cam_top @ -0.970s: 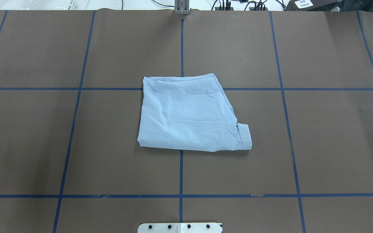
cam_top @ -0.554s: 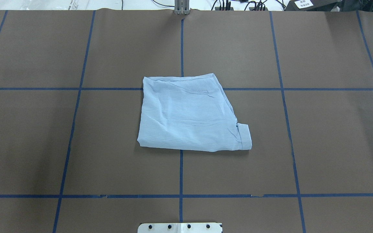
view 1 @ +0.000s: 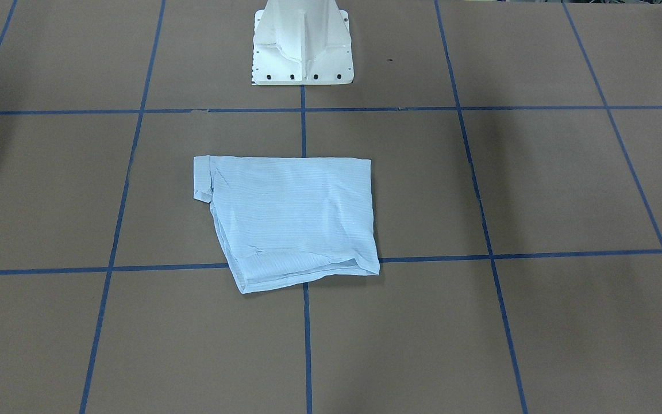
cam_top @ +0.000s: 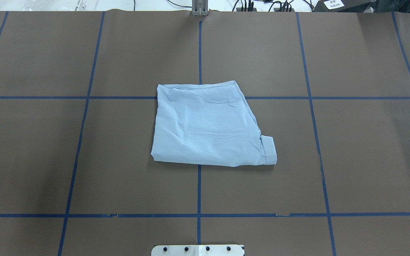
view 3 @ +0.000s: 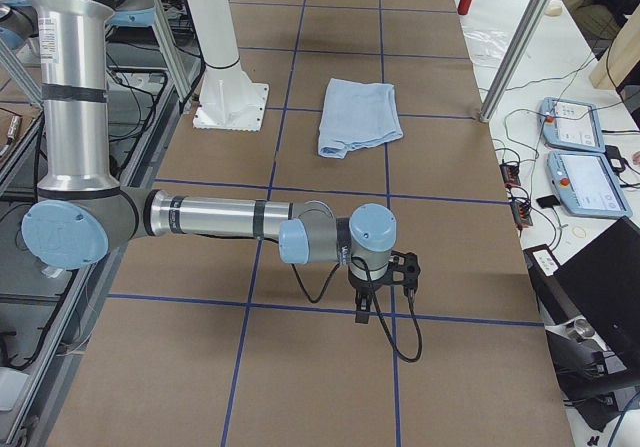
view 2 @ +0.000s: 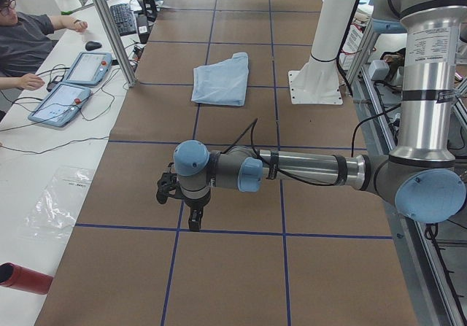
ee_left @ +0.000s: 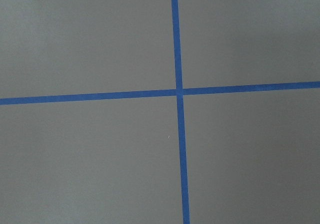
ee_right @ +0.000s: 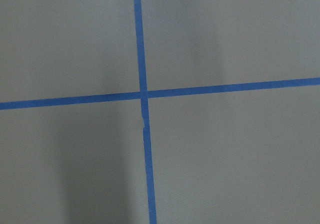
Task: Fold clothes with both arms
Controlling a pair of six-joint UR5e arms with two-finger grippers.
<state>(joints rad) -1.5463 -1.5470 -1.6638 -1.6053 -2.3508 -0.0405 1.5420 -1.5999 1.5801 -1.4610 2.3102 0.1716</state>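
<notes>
The pale blue striped shirt (cam_top: 208,124) lies folded into a compact, roughly square packet at the table's middle, with a cuff sticking out at its near right corner. It also shows in the front view (view 1: 293,218) and both side views (view 2: 222,78) (view 3: 358,115). Neither arm is near it. The left arm stretches low over the table's left end with its gripper (view 2: 193,220) pointing down. The right arm does the same at the right end, gripper (view 3: 363,312) pointing down. I cannot tell whether either is open or shut. Both wrist views show only brown table and blue tape.
The white pedestal base (view 1: 302,52) stands at the table's near edge in front of the shirt. Blue tape lines grid the brown table (cam_top: 84,160). Teach pendants (view 2: 73,85) and seated operators are at the side bench. A red cylinder (view 2: 22,278) lies off the table's corner.
</notes>
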